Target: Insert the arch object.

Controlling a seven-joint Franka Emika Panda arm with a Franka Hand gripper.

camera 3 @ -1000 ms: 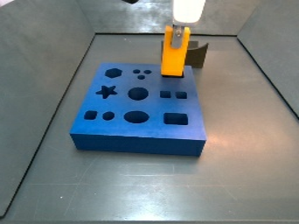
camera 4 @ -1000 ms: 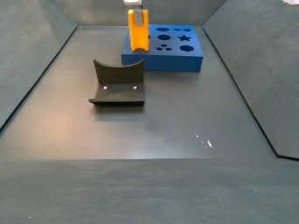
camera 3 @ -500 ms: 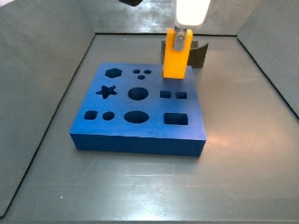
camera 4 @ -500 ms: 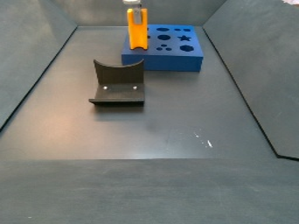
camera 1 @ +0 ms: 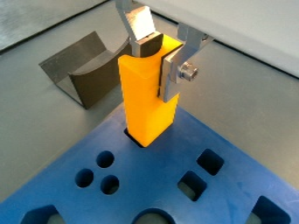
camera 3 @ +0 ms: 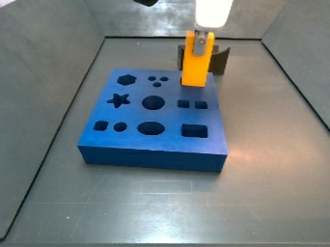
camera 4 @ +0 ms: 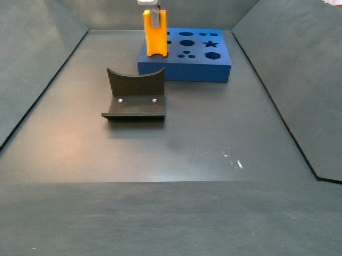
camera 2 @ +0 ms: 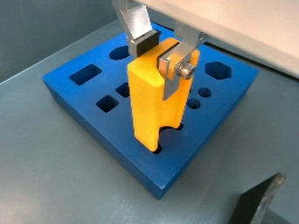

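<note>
Both wrist views show the claw (camera 1: 162,54) clamped on the upright arch object (camera 1: 149,94), its lower end at the top of the blue board (camera 2: 111,122).

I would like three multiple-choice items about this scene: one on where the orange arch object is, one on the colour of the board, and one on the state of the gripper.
1. Where is the arch object?
A. Lying flat on the grey floor
B. Upright at a corner of the board, its lower end at the top of a hole
C. Resting on the dark grey block

2. What colour is the board?
A. Blue
B. Red
C. White

3. What is the state of the gripper?
A. Open, well above the floor
B. Shut on nothing
C. Shut on the arch object

Answers:
1. B: in a wrist view the arch object stands upright with its lower end at the top of a hole near the corner of the board.
2. A: the board is blue in both side views.
3. C: the fingers of the gripper press on the top of the arch object, above the board.
</note>
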